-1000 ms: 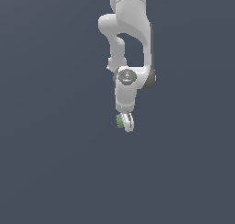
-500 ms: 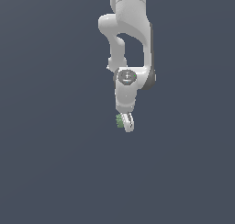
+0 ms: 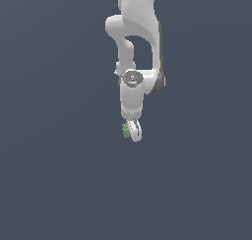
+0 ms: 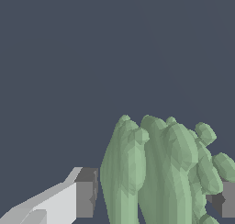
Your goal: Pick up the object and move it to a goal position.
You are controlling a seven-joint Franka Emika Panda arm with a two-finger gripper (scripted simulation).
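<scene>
In the exterior view we see the white arm (image 3: 138, 42) reaching straight down from the top of the frame, with the claw (image 3: 132, 131) at its lowest point over a plain dark grey ground. The claw is pinching the object (image 3: 126, 131), a small pale green lump that sticks out toward the exterior view's left of the fingers. In the wrist view the object (image 4: 158, 172) looms large and bumpy, set between one dark-padded fingertip (image 4: 85, 193) and the other (image 4: 226, 199), both touching its sides.
</scene>
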